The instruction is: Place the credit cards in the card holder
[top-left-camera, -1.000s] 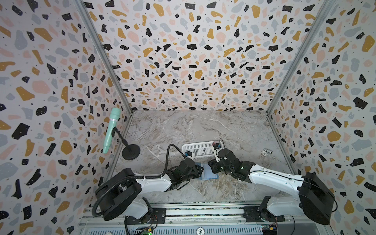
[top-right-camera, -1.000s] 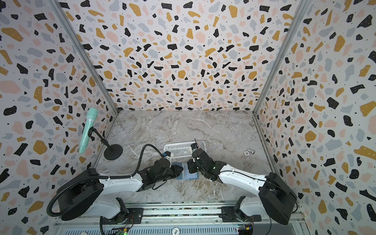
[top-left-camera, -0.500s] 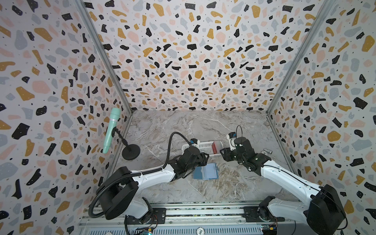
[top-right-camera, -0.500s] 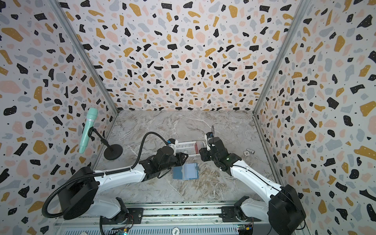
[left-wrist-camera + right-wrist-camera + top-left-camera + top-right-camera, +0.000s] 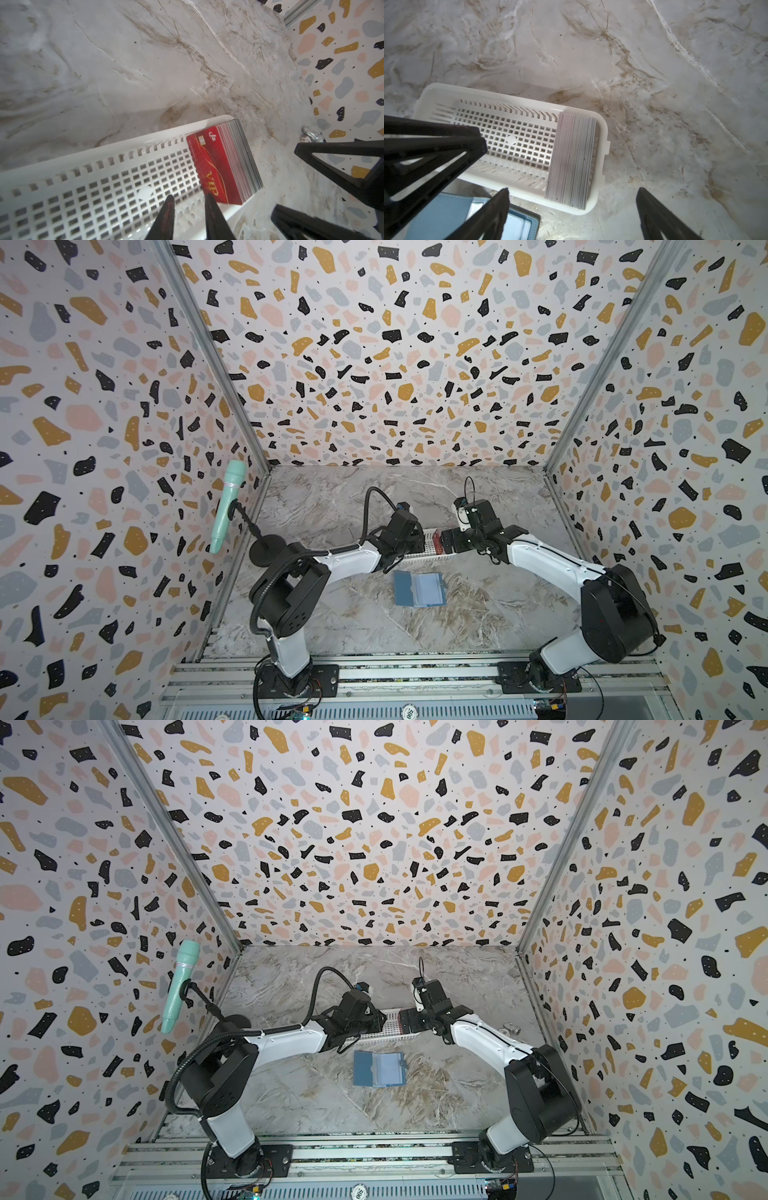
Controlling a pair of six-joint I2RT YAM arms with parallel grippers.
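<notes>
We are logging the marble tabletop (image 5: 332, 497) as carrying everything. The white basket (image 5: 512, 91) is sitting mid-table with both arms reaching over it. The card holder (image 5: 419, 589) is lying open and flat just beside the basket, on the side toward the robot's bases, with nothing touching it.

The credit cards (image 5: 216, 166) are standing on edge as 1 tight stack at the basket end nearer the right arm. The red VIP face is looking toward the basket's empty part.

The right gripper (image 5: 573, 189) is hanging over that stack with its jaws spread wide, carrying nothing. The left gripper (image 5: 189, 196) is hovering over the basket floor just beside the red face. Its fingers are sitting close together with a narrow gap and nothing between them.

We are judging the cards as light, thin, stiff and slick, and packed so tightly that 2 may come up together. We are suggesting peeling off the outer red card and pinching it across its faces near the top edge. The holder is looking soft and light, so it is likely needing pinning during insertion.
</notes>
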